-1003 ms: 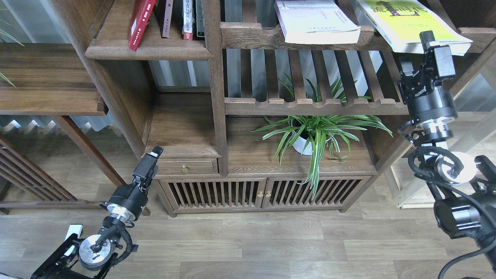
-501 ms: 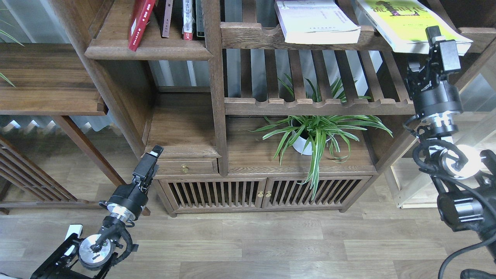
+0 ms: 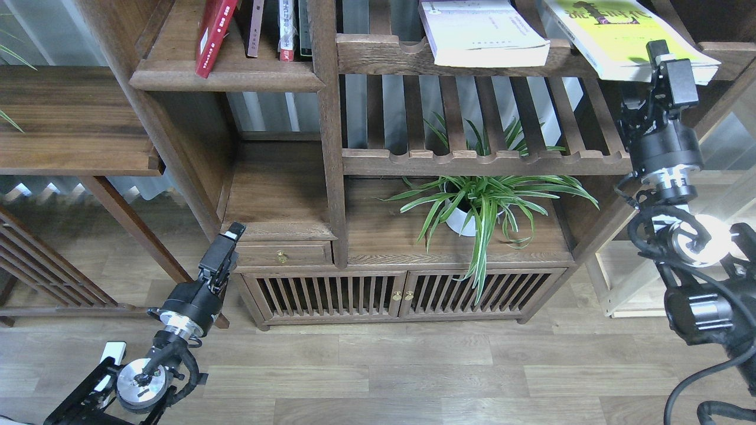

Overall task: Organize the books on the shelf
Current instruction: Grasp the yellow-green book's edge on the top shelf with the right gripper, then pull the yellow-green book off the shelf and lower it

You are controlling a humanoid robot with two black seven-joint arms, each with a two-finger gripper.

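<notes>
Right gripper [image 3: 666, 62] at yellow-green book's [image 3: 620, 35] overhanging edge, grip unclear, left gripper [image 3: 227, 241] low, seemingly closed, empty.

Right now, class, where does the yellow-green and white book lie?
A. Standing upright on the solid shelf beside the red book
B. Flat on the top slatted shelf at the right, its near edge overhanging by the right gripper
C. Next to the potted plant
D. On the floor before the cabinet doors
B: the yellow-green and white book lies flat on the top slatted shelf, overhanging at the right gripper.
</notes>
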